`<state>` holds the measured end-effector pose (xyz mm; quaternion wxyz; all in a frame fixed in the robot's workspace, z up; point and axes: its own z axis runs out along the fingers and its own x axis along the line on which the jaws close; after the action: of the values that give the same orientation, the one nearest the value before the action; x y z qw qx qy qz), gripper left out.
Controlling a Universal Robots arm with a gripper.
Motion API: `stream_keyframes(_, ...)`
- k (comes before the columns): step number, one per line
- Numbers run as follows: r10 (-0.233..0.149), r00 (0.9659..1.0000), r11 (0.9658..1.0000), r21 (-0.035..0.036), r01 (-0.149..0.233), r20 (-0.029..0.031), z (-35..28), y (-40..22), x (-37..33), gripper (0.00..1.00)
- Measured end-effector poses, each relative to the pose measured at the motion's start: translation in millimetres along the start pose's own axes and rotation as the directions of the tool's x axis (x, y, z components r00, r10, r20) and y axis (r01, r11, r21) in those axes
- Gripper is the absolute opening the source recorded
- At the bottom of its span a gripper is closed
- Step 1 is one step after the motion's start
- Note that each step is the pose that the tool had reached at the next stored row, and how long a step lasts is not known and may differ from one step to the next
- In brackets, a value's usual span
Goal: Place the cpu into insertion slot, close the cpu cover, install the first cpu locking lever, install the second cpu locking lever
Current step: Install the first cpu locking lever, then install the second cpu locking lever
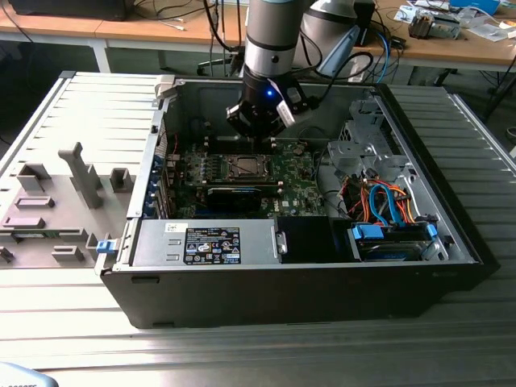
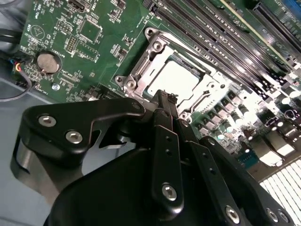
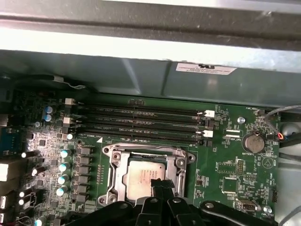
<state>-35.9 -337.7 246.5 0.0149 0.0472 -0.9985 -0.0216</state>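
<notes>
I am holding the hand [image 2: 165, 98] low over the motherboard [image 3: 225, 165], and its two black fingers [image 3: 162, 184] are lying pressed together with nothing between them. Right at the fingertips I am seeing one cpu [image 3: 146, 176], its dull silver top lying flat inside the insertion slot [image 3: 113, 176]. One cpu cover [image 2: 207, 84] is sitting as a silvery frame around the chip; whether it is fully down I cannot tell.

Just beyond the slot from the hand, I am counting four long memory slots [image 3: 141, 125] in the first wrist view, running side by side. Off to one side of the hand, both wrist views are showing one round coin battery [image 3: 255, 142]. The first wrist view is also giving me a row of silver-topped capacitors [image 3: 63, 165] on the other side of the slot.

The exterior view is adding what the wrist cameras are not: the arm [image 1: 270, 40] reaching down into one open computer case [image 1: 322, 274], a bundle of blue and orange cables [image 1: 387, 201] farther off, and the grey tabletop [image 1: 48, 129] carrying it all.
</notes>
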Motion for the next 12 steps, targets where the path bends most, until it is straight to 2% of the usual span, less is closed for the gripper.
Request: stream_keyframes(12, 0.000, 1.0000, 1.0000, -0.0001, 0.000, 0.0001, -1.3, 0.0, 0.0, 0.11)
